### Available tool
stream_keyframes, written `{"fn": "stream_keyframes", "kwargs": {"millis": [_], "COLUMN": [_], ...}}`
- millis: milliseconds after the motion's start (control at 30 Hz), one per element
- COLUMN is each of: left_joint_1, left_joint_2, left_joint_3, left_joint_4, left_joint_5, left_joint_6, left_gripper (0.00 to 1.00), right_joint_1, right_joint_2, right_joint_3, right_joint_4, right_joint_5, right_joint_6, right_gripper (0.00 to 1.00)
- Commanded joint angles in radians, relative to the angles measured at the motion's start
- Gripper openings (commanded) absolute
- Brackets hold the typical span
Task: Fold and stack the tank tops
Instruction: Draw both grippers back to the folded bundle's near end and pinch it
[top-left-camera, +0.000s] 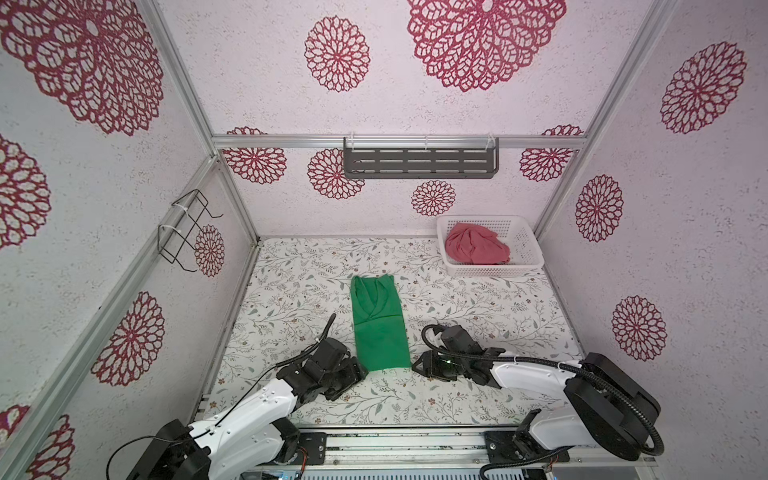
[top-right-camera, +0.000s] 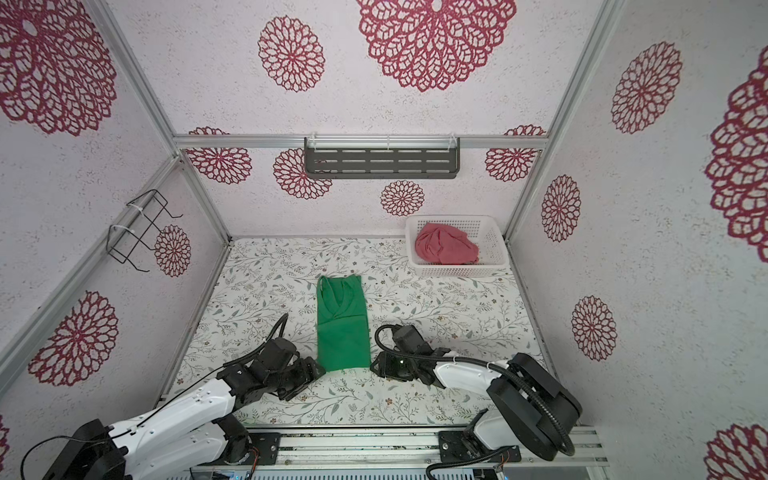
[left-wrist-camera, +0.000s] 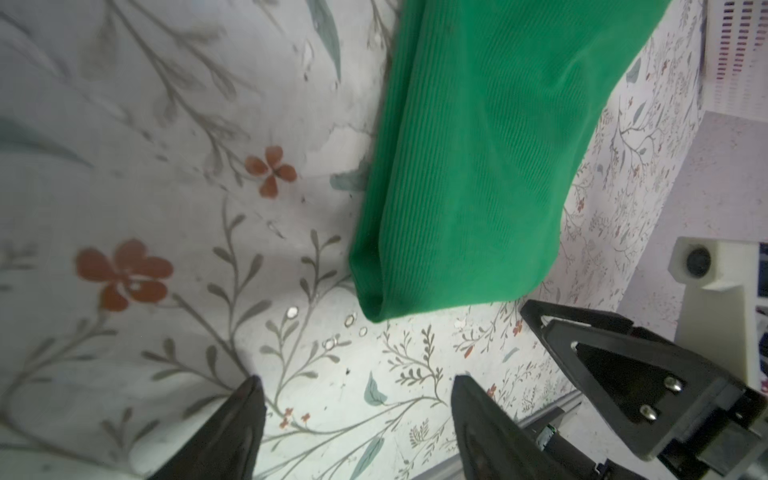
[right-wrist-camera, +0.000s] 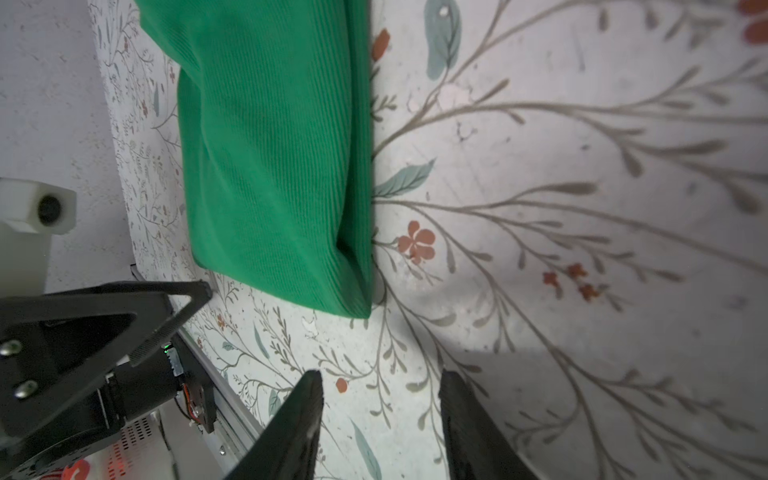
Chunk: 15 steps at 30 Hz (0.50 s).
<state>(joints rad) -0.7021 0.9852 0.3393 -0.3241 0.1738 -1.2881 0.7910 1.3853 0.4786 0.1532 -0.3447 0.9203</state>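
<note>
Nearest me, the left gripper (top-left-camera: 360, 370) and right gripper (top-left-camera: 417, 365) sit low over the floral-patterned table (top-left-camera: 291, 291), fingers spread and empty. They flank the near corners of the bright green ribbed tank top (top-left-camera: 380, 328), which lies folded into a long strip mid-table. At the far right, the crumpled pinkish-red tank top (top-left-camera: 476, 249) lies in the white perforated plastic basket (top-left-camera: 490, 272)

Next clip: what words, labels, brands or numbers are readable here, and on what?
No readable text in any view.
green tank top, pink tank top, white basket, floral table cover: none.
red mark beyond the table's edge, right wrist view: too blurred to read.
</note>
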Motion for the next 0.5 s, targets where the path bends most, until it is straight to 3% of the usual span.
{"fn": "stream_keyframes", "kwargs": {"millis": [0,300,467], "left_joint_1": [-0.044,-0.043,-0.040], "left_joint_2": [-0.003,-0.021,0.061], "left_joint_3": [-0.058,-0.114,-0.115], "left_joint_4": [0.101,0.165,0.230], "left_joint_5": [-0.037,-0.156,-0.145], "left_joint_6": [-0.147,-0.195,-0.190], "left_gripper": [0.68,0.46,0.44], "right_joint_1": [0.022,0.046,0.047], "right_joint_2": [0.011,0.071,0.104], "right_joint_3": [-0.016,-0.039,-0.041], "right_joint_4": [0.106,0.181,0.202], "right_joint_5": [-0.003,0.040,0.055], "right_joint_6": [0.071,0.111,0.114], "right_gripper": [0.48,0.43,0.41]}}
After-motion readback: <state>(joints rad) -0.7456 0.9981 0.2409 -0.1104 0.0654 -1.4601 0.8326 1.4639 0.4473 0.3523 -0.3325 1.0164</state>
